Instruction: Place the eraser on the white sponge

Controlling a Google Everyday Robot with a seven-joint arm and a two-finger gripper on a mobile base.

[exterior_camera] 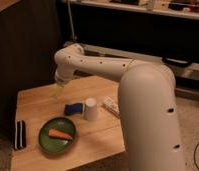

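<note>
eraser point(20, 135) lay at the table point(38, 97) edge, nine o'clock of the plate point(63, 125); gripper point(58, 90) hung at eleven o'clock of the sponge point(73, 108), open or closed i couldn't tell. a nudge might have pushed the eraser off.

A carrot point(60, 134) lies on the plate point(46, 142), the eraser point(20, 135) at its 9 o'clock, the sponge point(73, 108) at its 1. At the sponge's 3 sit the cup point(91, 109), then the packet point(111, 106); at its 11 hangs the gripper point(58, 91).

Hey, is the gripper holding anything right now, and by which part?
Nothing, it seems: the gripper hangs over the far side of the table, while the eraser lies apart at its near left edge.
</note>
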